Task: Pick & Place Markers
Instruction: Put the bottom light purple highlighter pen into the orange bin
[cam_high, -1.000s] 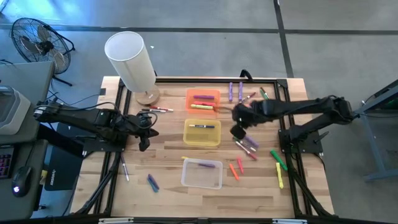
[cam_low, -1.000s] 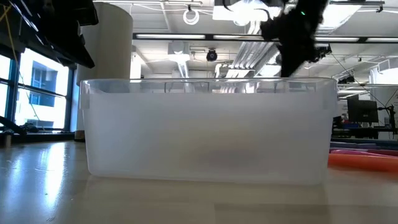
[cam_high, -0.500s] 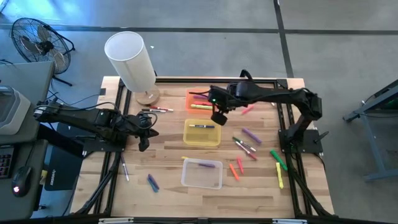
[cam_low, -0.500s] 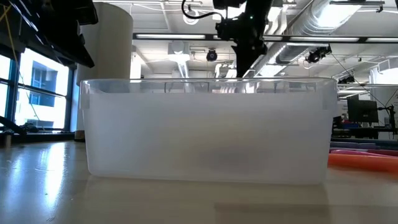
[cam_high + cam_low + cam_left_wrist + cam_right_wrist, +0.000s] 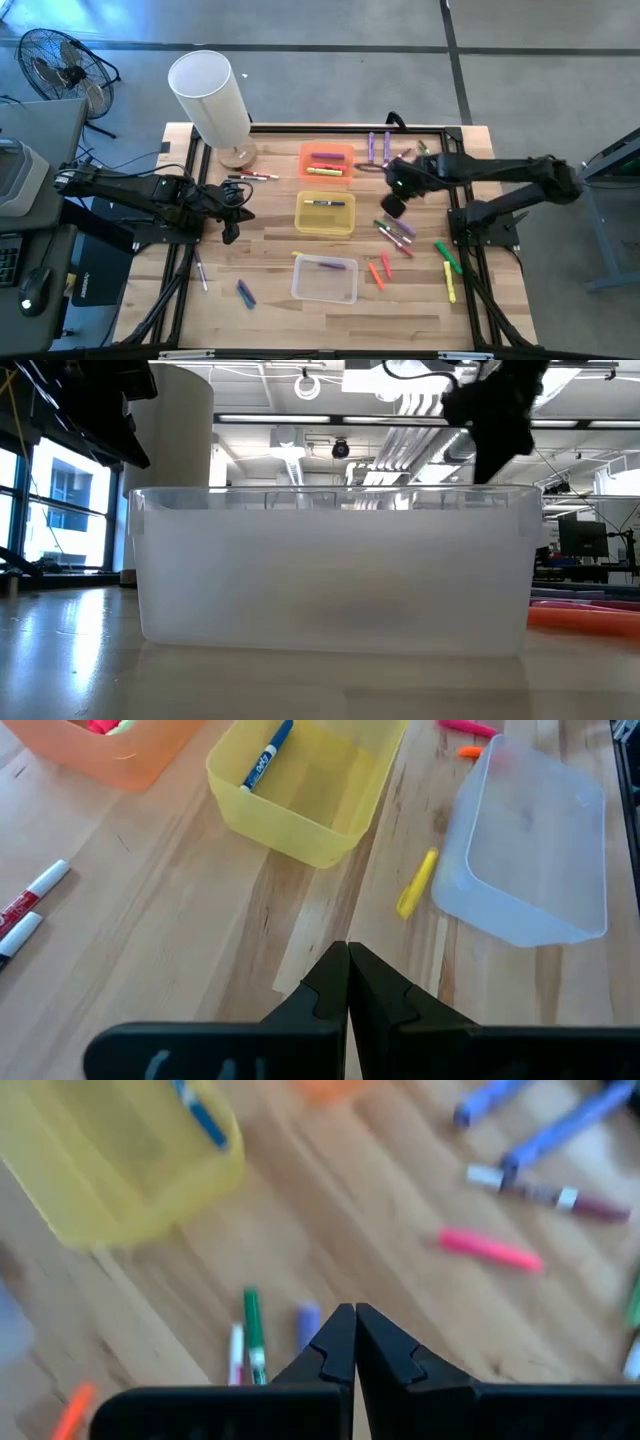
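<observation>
Markers lie scattered on the wooden table: a cluster [image 5: 397, 233] right of the yellow bin [image 5: 325, 214], green [image 5: 447, 257] and yellow [image 5: 450, 282] ones farther right, two purple ones [image 5: 380, 147] at the far edge. One blue marker [image 5: 265, 755] lies in the yellow bin, and some lie in the orange bin [image 5: 327, 162]. My right gripper [image 5: 392, 206] hangs shut above the cluster, over a green marker [image 5: 254, 1336] and a purple marker [image 5: 307, 1323], holding nothing. My left gripper [image 5: 232, 228] waits shut and empty left of the yellow bin.
A clear bin [image 5: 325, 278] stands near the front and fills the low view [image 5: 335, 575]. A white cylinder [image 5: 210, 95] stands at the far left corner. A red-and-white marker, a black-and-white marker and a yellow marker [image 5: 417, 882] lie near the left arm. A fan [image 5: 60, 68] stands off the table.
My right gripper swung left and toward the far edge, up to the orange bin's right side, then came back right to above the marker cluster beside the yellow bin. It stayed shut throughout.
</observation>
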### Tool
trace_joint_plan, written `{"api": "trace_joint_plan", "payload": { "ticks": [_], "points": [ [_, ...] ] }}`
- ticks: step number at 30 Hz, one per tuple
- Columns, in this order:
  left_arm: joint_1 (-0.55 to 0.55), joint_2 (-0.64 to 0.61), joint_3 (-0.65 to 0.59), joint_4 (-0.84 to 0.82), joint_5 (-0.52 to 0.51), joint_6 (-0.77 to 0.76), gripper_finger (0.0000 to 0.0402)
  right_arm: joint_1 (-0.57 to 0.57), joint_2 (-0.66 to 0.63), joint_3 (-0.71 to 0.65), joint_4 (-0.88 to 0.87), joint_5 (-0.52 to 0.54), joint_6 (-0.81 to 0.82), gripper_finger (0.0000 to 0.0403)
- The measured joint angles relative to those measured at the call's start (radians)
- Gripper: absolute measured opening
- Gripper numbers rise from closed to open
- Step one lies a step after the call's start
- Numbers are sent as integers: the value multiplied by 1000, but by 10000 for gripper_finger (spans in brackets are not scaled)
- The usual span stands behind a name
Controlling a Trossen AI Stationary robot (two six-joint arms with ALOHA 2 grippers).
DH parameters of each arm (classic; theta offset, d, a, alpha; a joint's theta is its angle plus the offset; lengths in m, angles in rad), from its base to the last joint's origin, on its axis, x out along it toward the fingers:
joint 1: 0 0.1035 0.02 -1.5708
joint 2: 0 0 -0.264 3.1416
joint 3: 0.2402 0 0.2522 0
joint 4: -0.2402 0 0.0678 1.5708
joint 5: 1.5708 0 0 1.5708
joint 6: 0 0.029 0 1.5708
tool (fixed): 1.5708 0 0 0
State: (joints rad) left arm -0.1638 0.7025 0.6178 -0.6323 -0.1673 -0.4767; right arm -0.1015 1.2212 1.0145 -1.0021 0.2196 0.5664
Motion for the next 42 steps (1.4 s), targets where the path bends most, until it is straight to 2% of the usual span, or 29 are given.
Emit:
{"api": "trace_joint_plan", "payload": {
  "ticks": [4, 8, 12, 16, 19, 24, 32, 34, 38, 42],
  "points": [
    [0, 0, 0, 5, -5, -12, 0, 59, -34, -116, 13, -9, 39, 14],
    [0, 0, 0, 6, -29, -50, 0, 98, -21, -218, 93, -54, 38, 56],
    [0, 0, 0, 7, -35, -79, 0, 99, -21, -320, 194, -72, 42, 97],
    [0, 0, 0, 8, -36, -105, 0, 80, -21, -407, 260, -71, 44, 118],
    [0, 0, 0, 8, -37, -119, 0, 73, -19, -461, 298, -58, 35, 117],
    [0, 0, 0, 13, -37, -134, 0, 74, 25, -536, 368, -96, 14, 104],
    [0, 0, 1, 65, -49, -134, 0, 101, 83, -549, 382, -52, -13, 67],
    [0, 0, 1, 64, -53, -134, 0, 101, 79, -543, 384, -57, -28, 54],
    [0, 0, 1, 64, -53, -134, 0, 86, 81, -494, 360, -65, -47, 54],
    [0, 0, 1, 63, -54, -132, 0, 52, 79, -371, 300, -24, -98, 54]
  ]
}}
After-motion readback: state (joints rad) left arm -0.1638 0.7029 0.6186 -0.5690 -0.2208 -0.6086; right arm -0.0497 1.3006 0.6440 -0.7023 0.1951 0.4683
